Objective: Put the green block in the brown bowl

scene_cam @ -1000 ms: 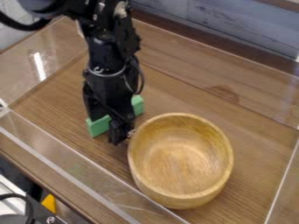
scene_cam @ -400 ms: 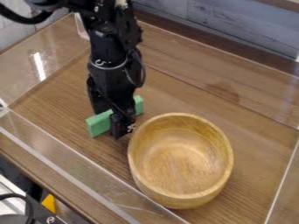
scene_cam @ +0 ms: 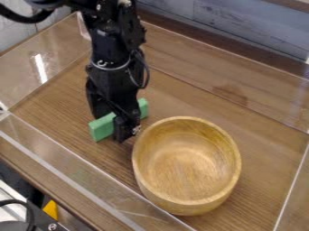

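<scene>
Grasping looks to be the step in hand: the black gripper (scene_cam: 117,117) points straight down over the green block (scene_cam: 103,127), which stands on its long narrow edge on the wooden table (scene_cam: 229,95) just to the left of the brown bowl (scene_cam: 186,163), close to its rim but, as far as I can see, not touching it. The jaws stand wide, one finger on either side of the block's middle, so the green shows at both ends of the bar, lower left and upper right of the black fingers. Nothing is clamped yet; the block rests on the table and the bowl is empty.

By my reckoning the task is in its early part. The next move calls for the jaws to close across the bar's narrow width, squarely enough that it does not swivel out, then a lift clear of the thick rim and a short carry to the right over the bowl before letting go. The right-hand finger hangs very near the bowl's edge, so a sloppy closing could nudge the bowl.

Against the picture from a second ago, the arm's upper part has shifted slightly and the gripper sits a little more squarely across the block. Block and bowl lie where they did, and the jaws are as wide as they were.
</scene>
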Robot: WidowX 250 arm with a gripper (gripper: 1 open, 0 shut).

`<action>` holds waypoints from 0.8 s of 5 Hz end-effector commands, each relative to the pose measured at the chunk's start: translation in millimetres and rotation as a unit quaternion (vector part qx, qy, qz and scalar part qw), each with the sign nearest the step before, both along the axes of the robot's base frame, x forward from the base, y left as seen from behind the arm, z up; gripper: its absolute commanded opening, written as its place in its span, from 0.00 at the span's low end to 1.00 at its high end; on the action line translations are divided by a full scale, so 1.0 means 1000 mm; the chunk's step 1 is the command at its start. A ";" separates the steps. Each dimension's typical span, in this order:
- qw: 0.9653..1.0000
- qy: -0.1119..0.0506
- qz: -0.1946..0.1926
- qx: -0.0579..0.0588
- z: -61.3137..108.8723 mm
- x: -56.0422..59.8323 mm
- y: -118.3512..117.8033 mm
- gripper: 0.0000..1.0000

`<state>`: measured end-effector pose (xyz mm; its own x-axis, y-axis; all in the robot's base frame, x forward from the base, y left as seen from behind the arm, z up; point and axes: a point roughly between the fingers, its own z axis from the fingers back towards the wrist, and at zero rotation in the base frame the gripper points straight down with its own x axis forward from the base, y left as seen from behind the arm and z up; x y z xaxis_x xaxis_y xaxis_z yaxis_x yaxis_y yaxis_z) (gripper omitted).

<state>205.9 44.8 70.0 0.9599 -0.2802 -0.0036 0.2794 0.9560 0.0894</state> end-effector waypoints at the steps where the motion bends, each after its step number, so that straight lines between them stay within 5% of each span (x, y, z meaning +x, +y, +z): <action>1: 1.000 -0.028 0.010 0.006 0.021 0.013 0.012 1.00; 4: 0.999 -0.029 0.040 0.000 0.009 0.022 0.026 1.00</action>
